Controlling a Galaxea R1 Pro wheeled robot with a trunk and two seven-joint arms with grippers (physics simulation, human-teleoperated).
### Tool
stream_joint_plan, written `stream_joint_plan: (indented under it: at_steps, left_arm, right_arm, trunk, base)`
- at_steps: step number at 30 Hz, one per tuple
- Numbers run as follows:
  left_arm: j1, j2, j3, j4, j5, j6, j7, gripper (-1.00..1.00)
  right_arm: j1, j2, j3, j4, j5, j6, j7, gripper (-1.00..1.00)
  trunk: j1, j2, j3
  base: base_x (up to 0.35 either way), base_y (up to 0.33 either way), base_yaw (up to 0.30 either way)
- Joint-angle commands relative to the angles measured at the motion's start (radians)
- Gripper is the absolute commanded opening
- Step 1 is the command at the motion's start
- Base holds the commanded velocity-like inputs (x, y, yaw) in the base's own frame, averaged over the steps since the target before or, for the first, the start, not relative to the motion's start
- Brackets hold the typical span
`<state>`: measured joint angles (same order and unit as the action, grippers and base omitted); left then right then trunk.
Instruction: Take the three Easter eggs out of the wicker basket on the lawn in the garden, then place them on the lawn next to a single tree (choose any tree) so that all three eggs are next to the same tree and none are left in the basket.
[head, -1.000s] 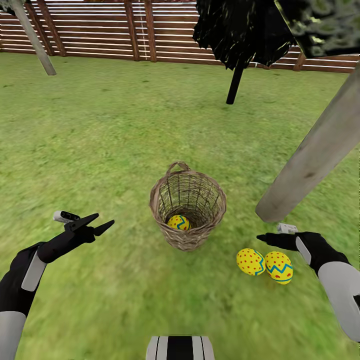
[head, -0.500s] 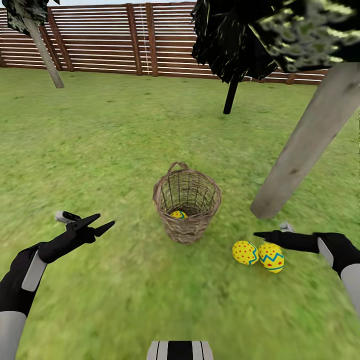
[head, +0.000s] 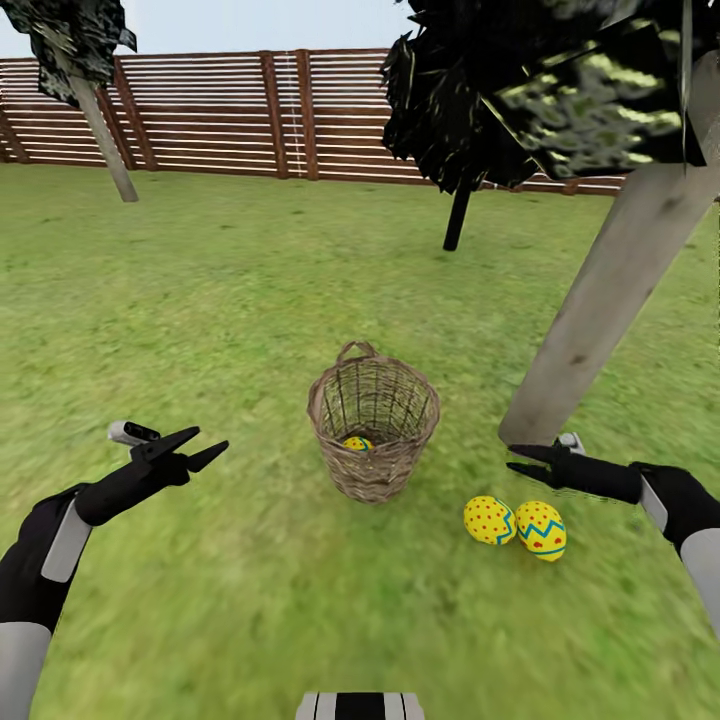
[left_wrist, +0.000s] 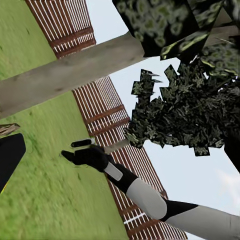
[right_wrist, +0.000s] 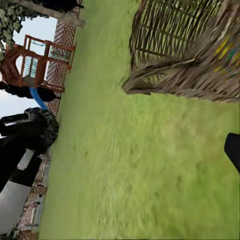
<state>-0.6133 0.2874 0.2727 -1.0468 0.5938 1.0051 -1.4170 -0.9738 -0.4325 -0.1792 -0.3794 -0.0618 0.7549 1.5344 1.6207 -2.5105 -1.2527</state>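
at the lower left of my head view i see my left gripper hanging over the lawn, its two black fingers spread apart with nothing between them. in the upper left a pale leaning trunk stands in front of the brown slat fence that runs across the top. in the middle of the frame sits the wicker basket, upright, its loop handle on the far rim; one easter egg shows low inside it, mostly hidden by the weave. up at top centre is a thin black-trunked tree with black foliage. right of the basket, two more easter eggs lie on the grass touching each other, near the foot of the thick grey-beige tree that leans up to the upper right. my right gripper hovers at the right, just above those eggs and beside the trunk base; its fingers look slightly parted and hold nothing, though the angle is poor. in the right wrist view the basket wall is close, with yellow showing through the weave.
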Motion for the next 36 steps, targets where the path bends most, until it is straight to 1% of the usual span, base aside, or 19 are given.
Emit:
stream_joint_plan:
  at_steps: [1, 2, 3, 5, 7, 13, 14, 15, 16, 18, 19, 21, 24, 30, 36]
  left_arm:
    - [0.0, 0.002, 0.0, -0.001, 0.001, 0.01, -0.002, 1.0]
    - [0.0, 0.009, 0.0, -0.001, 0.001, 0.01, -0.002, 1.0]
    - [0.0, 0.012, -0.001, -0.001, 0.001, 0.01, -0.002, 1.0]
    - [0.0, 0.015, -0.001, -0.001, 0.001, 0.01, -0.002, 1.0]
    - [0.0, 0.014, -0.002, -0.002, 0.0, 0.009, -0.002, 1.0]
    - [0.0, 0.011, -0.003, -0.004, 0.0, 0.009, -0.002, 1.0]
    - [0.0, 0.012, -0.002, -0.003, 0.002, 0.009, -0.002, 1.0]
    - [0.005, 0.018, 0.003, -0.009, 0.008, 0.003, -0.003, 1.0]
    - [0.011, 0.024, 0.007, -0.011, 0.004, -0.002, -0.004, 1.0]
    - [0.02, 0.023, 0.006, -0.012, 0.004, -0.005, -0.004, 1.0]
    - [0.02, 0.018, 0.005, -0.012, -0.001, -0.005, -0.002, 1.0]
    - [0.024, 0.023, 0.016, -0.012, -0.007, -0.007, 0.0, 1.0]
    - [0.027, 0.027, 0.033, -0.012, -0.011, -0.01, 0.001, 1.0]
    - [0.027, 0.034, 0.067, -0.012, -0.011, -0.01, 0.0, 1.0]
    - [0.027, 0.034, 0.069, -0.012, -0.011, -0.01, -0.003, 1.0]
  right_arm:
    - [0.0, -0.001, -0.001, 0.0, -0.045, 0.024, 0.005, 1.0]
    - [0.001, -0.002, 0.0, 0.001, -0.106, 0.047, 0.007, 1.0]
    - [0.004, -0.002, 0.0, 0.001, -0.138, 0.061, 0.007, 1.0]
    - [0.014, -0.002, 0.0, 0.001, -0.176, 0.078, 0.006, 1.0]
    - [0.02, 0.0, 0.0, -0.002, -0.196, 0.088, 0.006, 1.0]
    - [0.023, 0.002, -0.001, -0.003, -0.206, 0.092, 0.004, 1.0]
    - [0.023, 0.002, -0.001, -0.003, -0.205, 0.092, 0.004, 1.0]
    - [0.017, 0.008, -0.005, -0.003, -0.211, 0.086, -0.002, 1.0]
    - [0.011, 0.002, 0.001, -0.003, -0.206, 0.089, 0.004, 1.0]
    - [0.011, -0.009, 0.012, -0.004, -0.194, 0.09, 0.016, 1.0]
    - [0.011, -0.015, 0.017, -0.01, -0.189, 0.09, 0.021, 1.0]
    - [0.01, -0.026, 0.028, -0.021, -0.178, 0.089, 0.024, 1.0]
    - [0.009, -0.009, 0.045, -0.038, -0.161, 0.087, 0.007, 1.0]
    - [0.017, 0.025, 0.08, -0.071, -0.127, 0.094, -0.026, 1.0]
    - [0.02, 0.059, 0.114, -0.105, -0.093, 0.112, -0.06, 1.0]
  trunk:
    - [-0.001, 0.0, 0.003]
    - [-0.001, 0.0, 0.007]
    - [-0.001, 0.0, 0.011]
    - [-0.002, 0.001, 0.019]
    - [-0.003, 0.001, 0.026]
    - [-0.006, 0.003, 0.05]
    - [-0.006, 0.003, 0.053]
    - [-0.006, 0.003, 0.053]
    - [-0.006, 0.003, 0.053]
    - [-0.006, 0.003, 0.053]
    - [-0.006, 0.003, 0.053]
    - [-0.006, 0.003, 0.053]
    - [-0.006, 0.003, 0.053]
    - [-0.006, 0.003, 0.053]
    - [-0.006, 0.003, 0.053]
  base:
    - [0.0, 0.0, 0.0]
    - [0.0, 0.0, 0.0]
    - [0.0, 0.0, 0.0]
    - [0.0, 0.0, 0.0]
    - [0.0, 0.0, 0.0]
    - [0.0, 0.0, 0.0]
    - [0.0, 0.0, 0.0]
    - [0.0, 0.0, 0.0]
    - [0.0, 0.0, 0.0]
    - [0.0, 0.0, 0.0]
    - [0.0, 0.0, 0.0]
    - [0.003, 0.0, 0.0]
    - [0.135, 0.012, 0.0]
    - [0.286, 0.034, 0.0]
    - [0.319, 0.05, 0.0]
